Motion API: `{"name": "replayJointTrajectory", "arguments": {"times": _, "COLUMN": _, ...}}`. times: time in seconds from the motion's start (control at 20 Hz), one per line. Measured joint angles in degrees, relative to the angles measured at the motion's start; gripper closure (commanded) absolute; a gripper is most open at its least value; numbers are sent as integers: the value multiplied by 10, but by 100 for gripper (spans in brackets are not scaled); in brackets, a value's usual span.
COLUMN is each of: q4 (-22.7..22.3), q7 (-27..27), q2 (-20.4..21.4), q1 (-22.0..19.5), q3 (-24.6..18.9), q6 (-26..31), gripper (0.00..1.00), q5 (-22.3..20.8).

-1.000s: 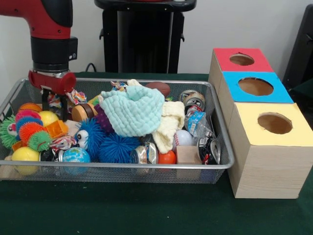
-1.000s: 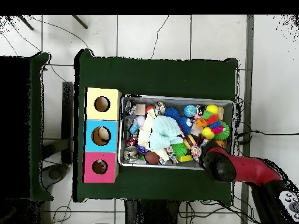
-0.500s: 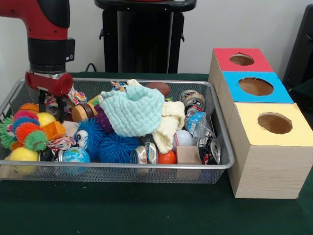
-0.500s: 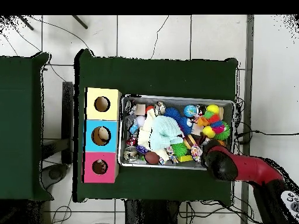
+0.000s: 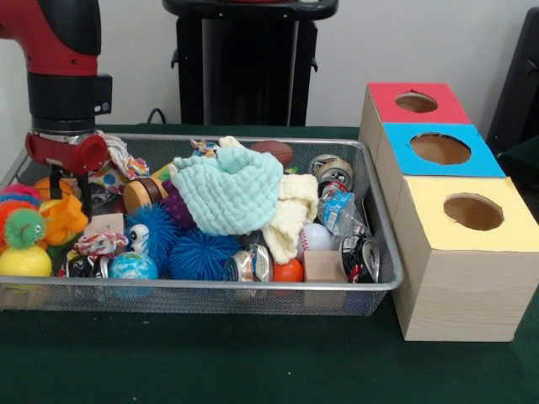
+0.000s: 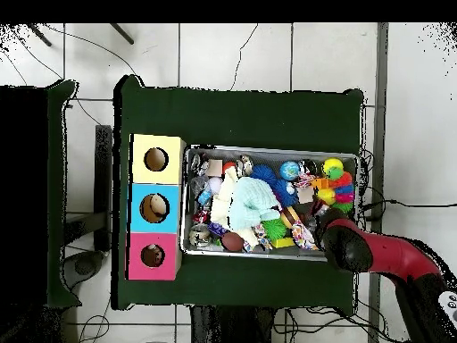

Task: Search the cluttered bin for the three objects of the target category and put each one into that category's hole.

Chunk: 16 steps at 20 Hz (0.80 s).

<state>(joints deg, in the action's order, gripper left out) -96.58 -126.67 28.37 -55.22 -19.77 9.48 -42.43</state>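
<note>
The wire mesh bin (image 5: 253,286) is full of clutter. My gripper (image 5: 69,192) hangs from the red arm at the bin's left end in the front view, its two dark fingers apart and lowered among the toys. An orange soft thing (image 5: 64,215) lies just below the fingers, beside spiky rubber balls (image 5: 24,225). No plush animal shows plainly; a mint knitted cloth (image 5: 232,192) and a cream cloth (image 5: 290,210) cover the middle. In the overhead view the arm (image 6: 350,251) hides the gripper over the bin's (image 6: 268,149) lower right corner.
Three wooden boxes with holes stand right of the bin: red top (image 5: 417,101), blue top (image 5: 440,149), yellow top (image 5: 473,212). Blue spiky balls (image 5: 198,252), a globe ball (image 5: 132,267), a wooden block (image 5: 324,265) and cans lie along the bin's front.
My gripper has moved left in the front view along the bin's back left part. The cluster of coloured spiky balls and the orange thing have shifted left with it, toward the bin's end wall.
</note>
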Motion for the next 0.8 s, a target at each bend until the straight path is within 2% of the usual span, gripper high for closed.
{"name": "replayJointTrajectory", "arguments": {"times": 0.65, "q4": 5, "q7": 0, "q2": -4, "q1": -10, "q3": -13, "q6": 8, "gripper": 0, "q5": 0}}
{"name": "replayJointTrajectory", "arguments": {"times": 0.7, "q4": 6, "q7": 0, "q2": -5, "q1": -10, "q3": -15, "q6": 8, "gripper": 100, "q5": 0}}
{"name": "replayJointTrajectory", "arguments": {"times": 0.8, "q4": 6, "q7": 0, "q2": -5, "q1": -11, "q3": -17, "q6": 8, "gripper": 100, "q5": 0}}
